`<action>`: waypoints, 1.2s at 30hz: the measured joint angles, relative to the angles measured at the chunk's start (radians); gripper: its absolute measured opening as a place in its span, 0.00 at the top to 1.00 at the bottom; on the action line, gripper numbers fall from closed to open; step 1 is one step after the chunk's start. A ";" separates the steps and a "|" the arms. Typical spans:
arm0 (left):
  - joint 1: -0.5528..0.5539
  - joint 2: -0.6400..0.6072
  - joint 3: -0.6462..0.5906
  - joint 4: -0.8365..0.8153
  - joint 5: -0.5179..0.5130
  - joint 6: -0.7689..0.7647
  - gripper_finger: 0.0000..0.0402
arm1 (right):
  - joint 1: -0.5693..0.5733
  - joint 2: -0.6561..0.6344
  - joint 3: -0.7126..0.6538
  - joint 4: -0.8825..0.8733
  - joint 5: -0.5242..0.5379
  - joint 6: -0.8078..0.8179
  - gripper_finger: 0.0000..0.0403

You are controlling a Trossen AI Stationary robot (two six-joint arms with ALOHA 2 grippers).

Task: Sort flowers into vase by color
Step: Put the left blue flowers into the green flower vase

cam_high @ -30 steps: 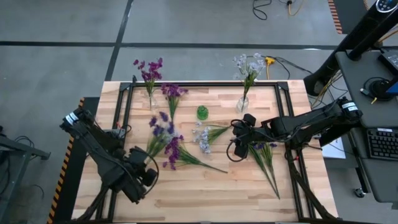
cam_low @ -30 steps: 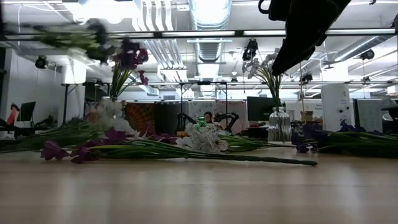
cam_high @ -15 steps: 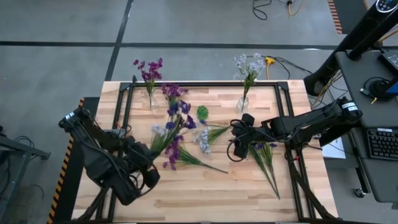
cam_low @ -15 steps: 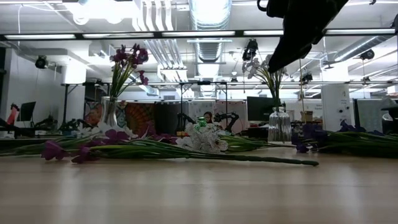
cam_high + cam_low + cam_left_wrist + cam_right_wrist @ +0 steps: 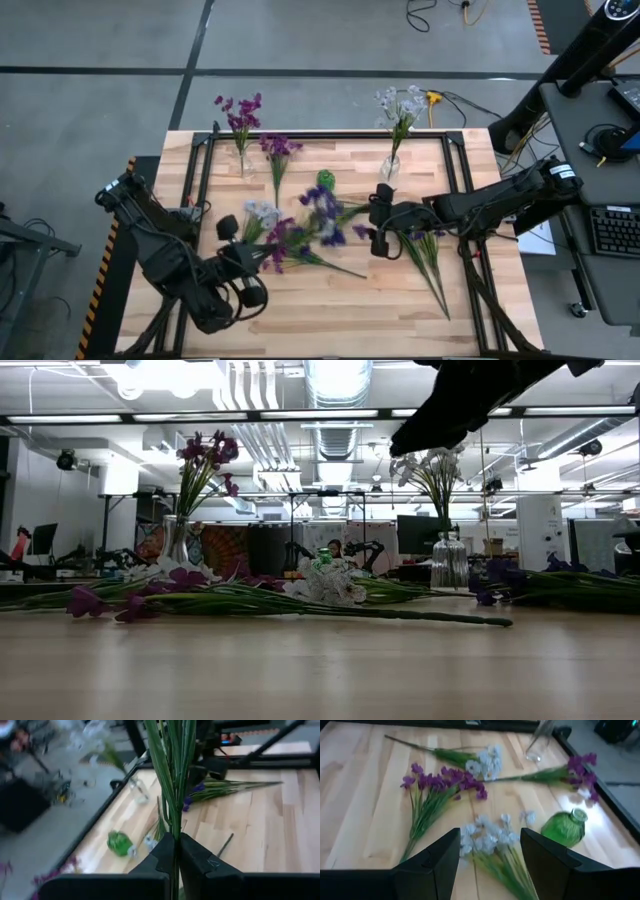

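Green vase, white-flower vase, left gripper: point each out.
green vase (image 5: 563, 827), right wrist view, on its round glass body.
white-flower vase (image 5: 449, 572), low view, on the clear glass body.
left gripper (image 5: 176, 851), left wrist view, midway between the fingertips, shut on a flower stem.

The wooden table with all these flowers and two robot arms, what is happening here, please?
The left tool is shut on a dark blue-violet artificial sprig with a green stem, held above the wooden table. The right tool hangs open over pale white-blue flowers. Two clear glass vases already hold flowers; a small green glass vase lies tipped over.
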 joint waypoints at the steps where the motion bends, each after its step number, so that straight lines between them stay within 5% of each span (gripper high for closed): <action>1: 0.007 0.000 -0.002 0.039 0.003 0.073 1.00 | 0.000 0.000 -0.002 0.014 0.001 -0.012 0.50; 4: 0.040 0.000 -0.003 0.192 0.071 0.331 1.00 | 0.000 0.000 -0.002 0.056 0.000 -0.037 0.50; 7: 0.089 0.000 -0.013 0.355 0.252 0.592 1.00 | 0.002 0.000 -0.002 0.069 0.000 -0.055 0.50; 12: 0.178 -0.027 -0.123 0.578 0.439 0.802 1.00 | 0.016 0.000 -0.002 0.057 -0.001 -0.062 0.50; 19: 0.281 -0.181 -0.553 1.068 0.575 0.834 1.00 | 0.062 0.000 -0.022 0.093 -0.001 -0.063 0.50; 26: 0.324 -0.268 -0.988 1.719 0.571 0.814 1.00 | 0.068 0.013 -0.162 0.562 0.004 -0.131 0.50; 31: 0.335 -0.229 -1.146 1.984 0.539 0.810 1.00 | 0.066 0.079 -0.196 0.845 0.003 -0.195 0.50; 36: 0.346 -0.159 -1.209 2.123 0.496 0.812 1.00 | 0.063 0.173 -0.127 0.878 0.000 -0.198 0.50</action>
